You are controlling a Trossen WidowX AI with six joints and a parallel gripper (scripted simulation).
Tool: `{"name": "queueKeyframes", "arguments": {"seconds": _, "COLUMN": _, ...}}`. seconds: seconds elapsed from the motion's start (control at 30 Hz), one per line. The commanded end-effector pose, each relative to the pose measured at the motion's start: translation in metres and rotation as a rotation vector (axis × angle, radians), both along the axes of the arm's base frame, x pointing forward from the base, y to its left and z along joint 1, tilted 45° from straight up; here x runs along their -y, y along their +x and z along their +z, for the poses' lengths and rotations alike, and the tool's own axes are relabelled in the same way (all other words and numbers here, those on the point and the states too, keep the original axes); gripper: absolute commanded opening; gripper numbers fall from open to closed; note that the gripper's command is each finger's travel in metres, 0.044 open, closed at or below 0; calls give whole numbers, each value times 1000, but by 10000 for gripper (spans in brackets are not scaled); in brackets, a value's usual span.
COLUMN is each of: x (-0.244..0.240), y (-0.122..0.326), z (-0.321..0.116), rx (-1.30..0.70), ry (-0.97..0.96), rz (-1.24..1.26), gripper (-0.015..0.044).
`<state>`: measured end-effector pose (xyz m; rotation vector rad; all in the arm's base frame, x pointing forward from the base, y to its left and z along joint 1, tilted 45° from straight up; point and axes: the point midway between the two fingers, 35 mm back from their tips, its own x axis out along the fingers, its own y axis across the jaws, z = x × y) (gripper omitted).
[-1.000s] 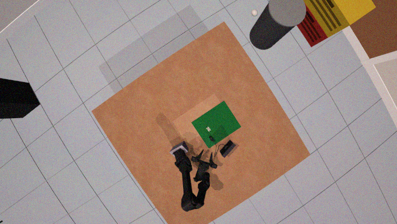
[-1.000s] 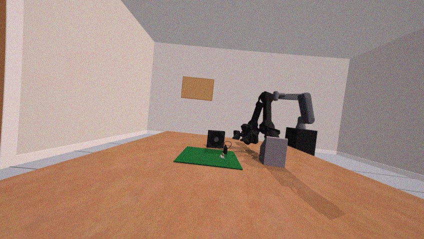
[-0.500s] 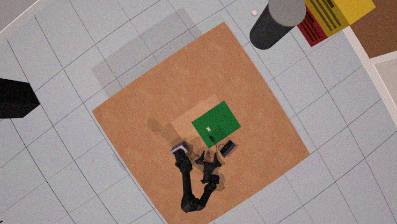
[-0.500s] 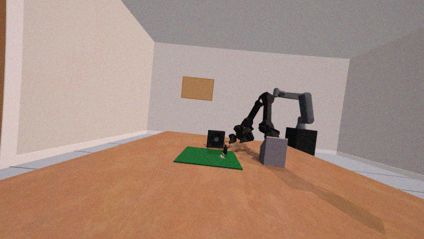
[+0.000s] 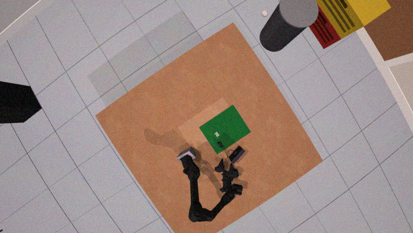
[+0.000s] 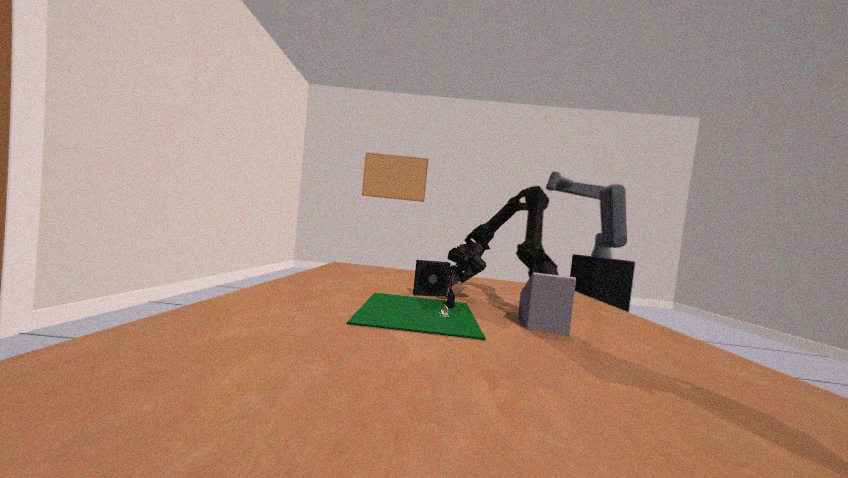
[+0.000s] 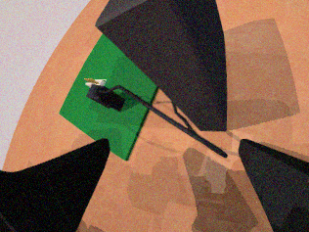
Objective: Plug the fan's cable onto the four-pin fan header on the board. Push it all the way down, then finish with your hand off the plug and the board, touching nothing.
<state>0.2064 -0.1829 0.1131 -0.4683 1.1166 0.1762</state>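
The green board (image 5: 235, 120) (image 6: 394, 311) (image 7: 75, 108) lies on the table. The white four-pin header (image 5: 216, 134) (image 6: 442, 311) (image 7: 101, 82) stands on it near one side. The black plug (image 5: 220, 144) (image 6: 450, 299) (image 7: 107, 97) is on the board beside the header, apart from it in the overhead view. Its dark cable (image 7: 163, 117) runs to the black fan (image 5: 236, 153) (image 6: 431, 278) (image 7: 171, 58), which stands just off the board. My gripper (image 5: 226, 161) (image 7: 174, 146) is wide open and empty, off the board's edge near the fan. The plug's underside is hidden.
The arm's grey base block (image 5: 186, 154) (image 6: 549, 304) stands on the brown table (image 5: 202, 75) (image 6: 285, 380) to one side of the board. The fan is close to one finger. A dark cylinder (image 5: 274, 34) stands beyond the table.
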Motion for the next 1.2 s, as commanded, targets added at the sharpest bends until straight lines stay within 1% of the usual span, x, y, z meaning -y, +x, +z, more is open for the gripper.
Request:
{"name": "queueKeyframes", "arguments": {"seconds": 0.0, "x": -10, "y": 26, "z": 13, "rx": -24, "ry": -70, "rz": -17, "gripper": 440}}
{"name": "queueKeyframes", "arguments": {"seconds": 0.17, "x": -35, "y": 62, "z": 25, "rx": -33, "ry": -157, "rz": 14, "gripper": 440}}
{"name": "queueKeyframes", "arguments": {"seconds": 0.27, "x": -50, "y": 78, "z": 33, "rx": -60, "ry": -219, "rz": 85, "gripper": 440}}
{"name": "queueKeyframes", "arguments": {"seconds": 0.5, "x": -77, "y": 102, "z": 43, "rx": -175, "ry": -395, "rz": 221, "gripper": 440}}
{"name": "queueKeyframes", "arguments": {"seconds": 0.6, "x": -87, "y": 109, "z": 45, "rx": -132, "ry": -400, "rz": 263, "gripper": 440}}
{"name": "queueKeyframes", "arguments": {"seconds": 0.7, "x": -117, "y": 113, "z": 33, "rx": -156, "ry": -417, "rz": 377, "gripper": 440}}
{"name": "queueKeyframes", "arguments": {"seconds": 0.83, "x": -137, "y": 102, "z": 15, "rx": -297, "ry": -445, "rz": 460, "gripper": 440}}
{"name": "queueKeyframes", "arguments": {"seconds": 0.9, "x": -154, "y": 92, "z": 2, "rx": -400, "ry": -481, "rz": 535, "gripper": 440}}
{"name": "queueKeyframes", "arguments": {"seconds": 1.03, "x": -182, "y": 66, "z": -16, "rx": -649, "ry": -614, "rz": 711, "gripper": 440}}
{"name": "queueKeyframes", "arguments": {"seconds": 1.17, "x": -199, "y": 45, "z": -19, "rx": -876, "ry": -794, "rz": 875, "gripper": 440}}
